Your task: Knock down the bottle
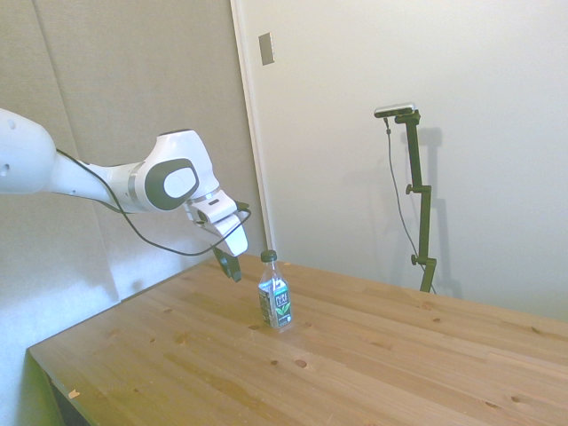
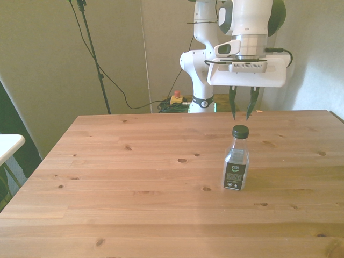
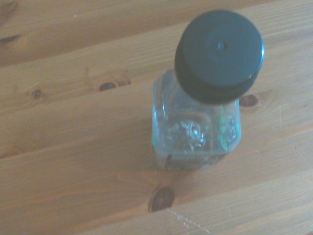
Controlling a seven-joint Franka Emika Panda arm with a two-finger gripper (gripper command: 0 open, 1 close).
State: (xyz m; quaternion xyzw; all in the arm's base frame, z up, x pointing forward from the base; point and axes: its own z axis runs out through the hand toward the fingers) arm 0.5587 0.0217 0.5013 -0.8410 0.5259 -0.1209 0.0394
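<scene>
Front view puts the bare wooden table (image 2: 134, 177) nearest, its pale planks marked with dark knots. On it, toward the front view's right, stands the small clear plastic bottle (image 2: 236, 159), upright, with a dark green cap and a dark blue-green label with white print. Just behind and above the cap hangs the tool (image 2: 242, 114) of the white arm, its two dark fingers (image 2: 233, 105) pointing down, spread apart with a clear gap and holding nothing. From the side, the tool (image 1: 233, 269) sits near the bottle (image 1: 274, 295) at cap height, not touching. Close up, the cap (image 3: 219, 55) looms large in the wrist view.
</scene>
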